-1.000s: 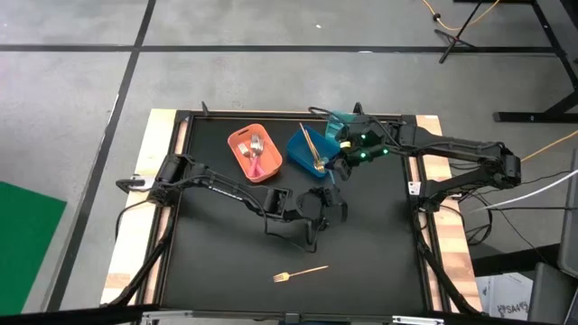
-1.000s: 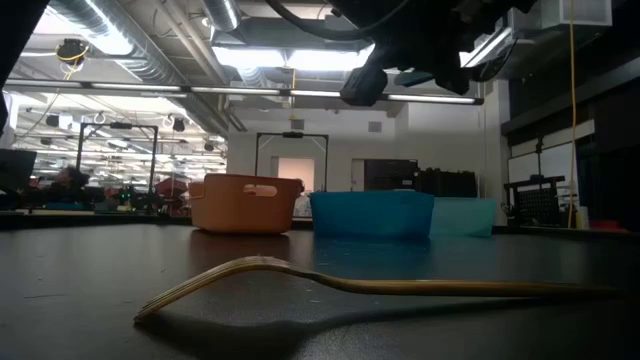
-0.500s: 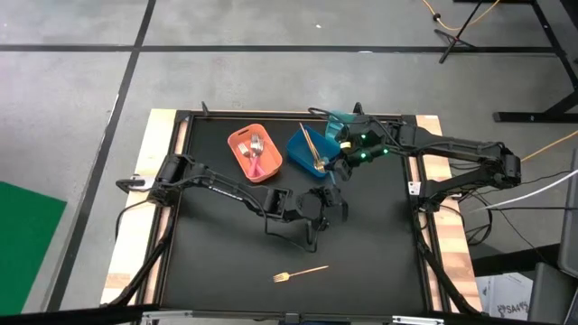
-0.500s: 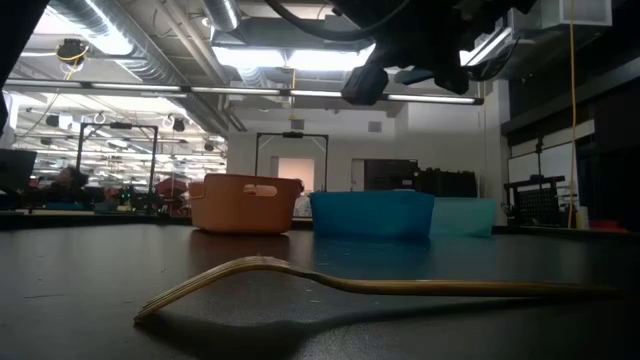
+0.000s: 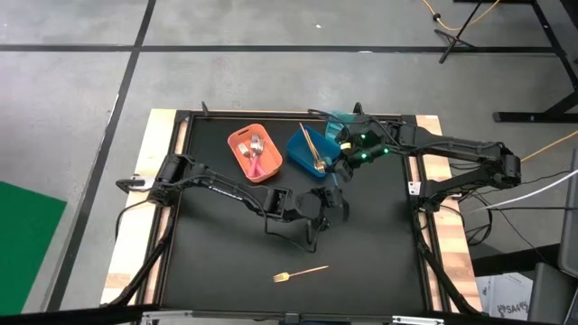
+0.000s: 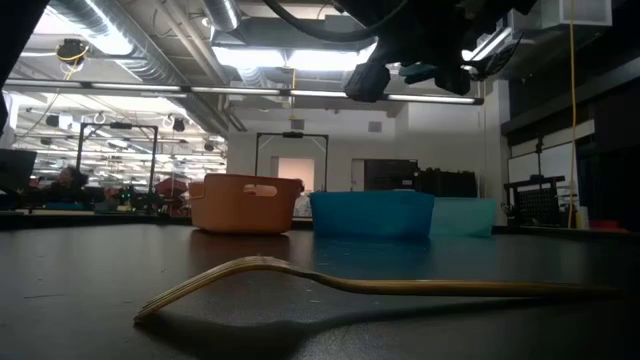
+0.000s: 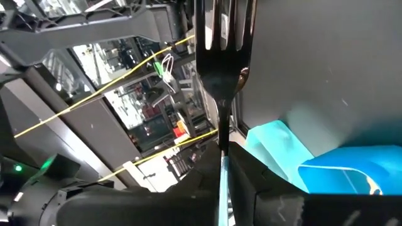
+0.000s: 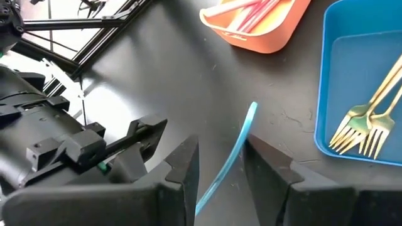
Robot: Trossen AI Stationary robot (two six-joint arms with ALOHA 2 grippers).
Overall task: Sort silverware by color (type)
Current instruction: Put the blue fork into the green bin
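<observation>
On the black table (image 5: 226,271) one gold fork (image 5: 301,271) lies alone near the front, while the left gripper (image 5: 327,204) pinches a blue-handled fork (image 7: 220,69) and the right gripper (image 8: 220,150) is part open around that same handle (image 8: 242,141) mid-table, so next I think it goes in the teal bin (image 5: 339,118)

Most of the black table (image 5: 217,262) lies open, the left and near parts especially. One gold fork (image 5: 302,271) lies alone near the front edge. At the far side the orange bin (image 5: 254,153), blue bin (image 5: 308,151) and teal bin (image 5: 340,124) crowd together, and both arms meet just in front of them, blocking the middle.
</observation>
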